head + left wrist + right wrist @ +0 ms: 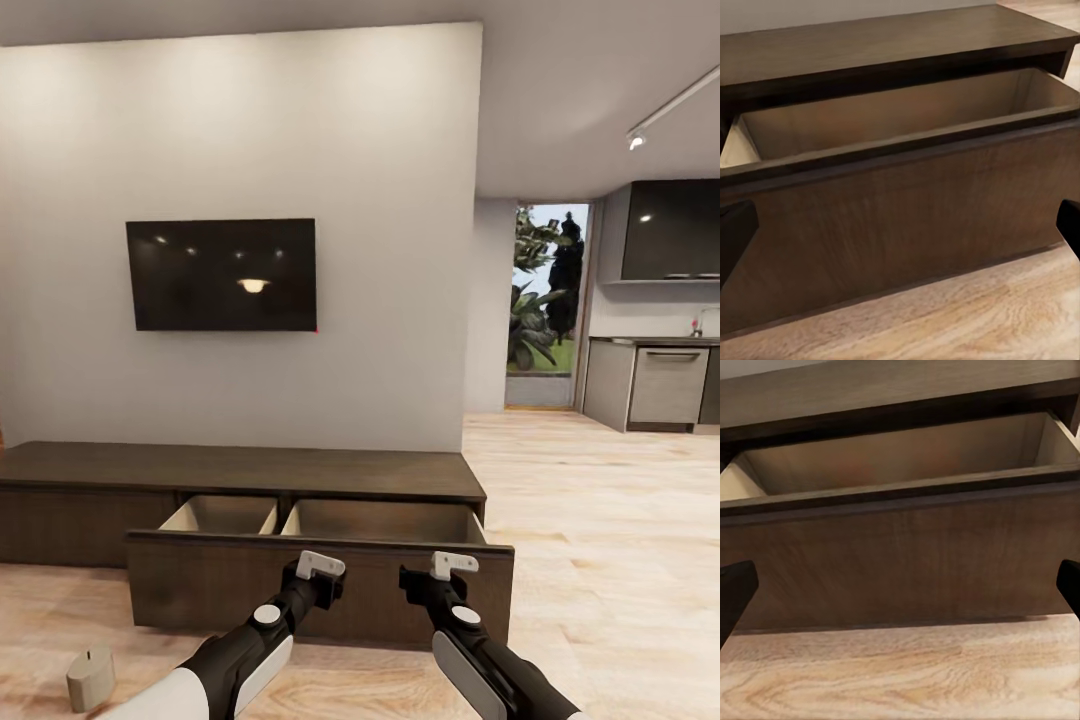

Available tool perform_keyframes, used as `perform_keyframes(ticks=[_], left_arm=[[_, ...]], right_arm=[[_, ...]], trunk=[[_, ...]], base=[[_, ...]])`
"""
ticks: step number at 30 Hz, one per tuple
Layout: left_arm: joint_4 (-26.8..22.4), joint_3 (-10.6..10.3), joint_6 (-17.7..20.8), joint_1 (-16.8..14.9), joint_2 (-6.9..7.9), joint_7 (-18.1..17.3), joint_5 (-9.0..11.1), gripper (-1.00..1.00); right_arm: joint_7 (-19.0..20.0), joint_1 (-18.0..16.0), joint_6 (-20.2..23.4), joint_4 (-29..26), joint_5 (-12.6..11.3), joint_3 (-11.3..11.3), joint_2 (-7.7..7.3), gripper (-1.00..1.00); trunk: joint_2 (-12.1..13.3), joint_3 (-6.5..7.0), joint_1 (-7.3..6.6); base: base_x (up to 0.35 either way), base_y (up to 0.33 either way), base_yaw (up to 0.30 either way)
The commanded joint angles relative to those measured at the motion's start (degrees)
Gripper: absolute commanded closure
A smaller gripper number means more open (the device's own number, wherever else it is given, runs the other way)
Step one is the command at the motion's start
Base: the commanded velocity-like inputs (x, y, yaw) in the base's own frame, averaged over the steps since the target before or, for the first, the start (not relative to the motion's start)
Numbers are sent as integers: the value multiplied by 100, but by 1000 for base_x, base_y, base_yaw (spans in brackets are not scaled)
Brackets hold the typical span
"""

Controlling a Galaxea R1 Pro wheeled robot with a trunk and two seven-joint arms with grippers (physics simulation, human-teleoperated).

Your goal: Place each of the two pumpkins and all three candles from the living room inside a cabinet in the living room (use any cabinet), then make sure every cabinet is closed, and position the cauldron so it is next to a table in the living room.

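Cabinet: long, low, dark wood, set against the white wall under the TV. One drawer stands pulled out toward the robot, presumably to take the task's items; its pale divided inside shows two compartments, nothing visible in them from the head view.

Candle: short tan cylinder, upright on the plank floor, left of the drawer front and apart from it, beside the left arm. Not yet stowed.

Left gripper: held low just before the drawer front, fingers spread wide at the edges of its wrist view, holding nothing.

Right gripper: likewise low before the drawer front, fingers apart, empty. Both wrist views look over the drawer's rim into the tan interior.

Kitchen units: grey, far right, beside a glass door; no part of the task.

Judgement: drawer open and ready; the candle looks the nearest item to fetch.
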Motion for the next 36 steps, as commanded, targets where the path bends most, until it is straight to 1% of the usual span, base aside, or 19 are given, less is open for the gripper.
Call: perform_keyframes(ticks=[1,2,36], left_arm=[[-1,-49,-28,-8,3,44,40,-100],[-3,-49,-28,-8,5,44,41,-100],[-10,-55,-29,-8,10,31,42,-100]], right_arm=[[-46,-7,23,-12,-21,26,-8,-100],[-46,-7,23,-12,-21,26,-8,-100],[-37,2,24,-12,-21,31,-8,-100]], trunk=[[-4,-7,-1],[-4,-7,-1],[-49,-761,86]], base=[[4,0,0],[3,0,0],[0,0,0]])
